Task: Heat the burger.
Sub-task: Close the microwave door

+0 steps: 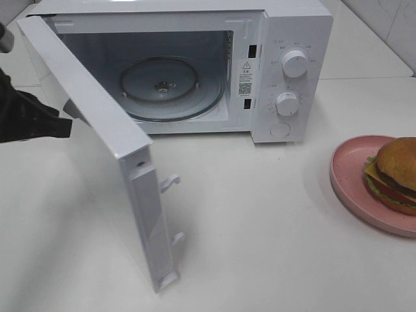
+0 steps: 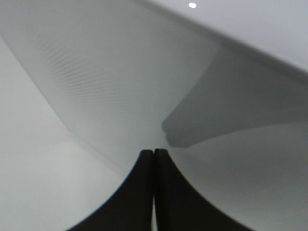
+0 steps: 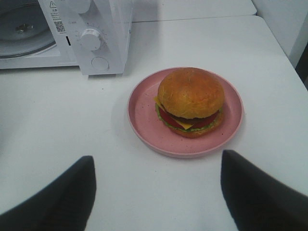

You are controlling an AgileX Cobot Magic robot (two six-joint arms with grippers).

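Two grippers: the left gripper (image 2: 154, 159), clenched empty, rests against the microwave (image 1: 286, 71) door (image 1: 97, 143), on its outer side; the right gripper (image 3: 156, 185), spread, faces the burger (image 3: 190, 102) beside the microwave, ready to grasp.

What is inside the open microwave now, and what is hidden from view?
Inside the microwave only the round glass turntable shows, with nothing on it. The open door covers the left inner wall. The burger sits outside on the pink plate.
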